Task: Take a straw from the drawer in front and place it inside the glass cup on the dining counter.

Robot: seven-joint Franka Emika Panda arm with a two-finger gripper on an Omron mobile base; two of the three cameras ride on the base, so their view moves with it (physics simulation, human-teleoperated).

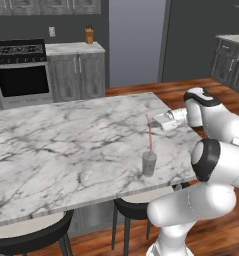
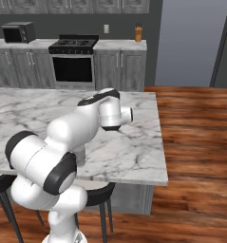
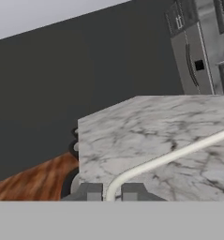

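Note:
The glass cup (image 1: 149, 163) stands near the front right edge of the dining counter (image 1: 66, 145). The thin reddish-pink straw (image 1: 150, 135) rises almost upright, its lower end just above the cup. Its top is at my gripper (image 1: 155, 120), which reaches in level from the right and is shut on the straw. In the hand view the straw (image 3: 169, 157) runs from between my fingertips (image 3: 92, 192) out over the marble. My arm (image 2: 86, 123) covers part of the cup in the right base view, above the dining counter (image 2: 134, 142). The drawer is out of view.
Dark stools (image 1: 136, 205) (image 1: 31, 235) are tucked under the counter's near edge. A stove (image 1: 21, 70) and grey cabinets (image 1: 78, 75) line the back wall, with a microwave (image 2: 19, 32) at the left. Wood floor (image 2: 195, 142) lies right of the counter.

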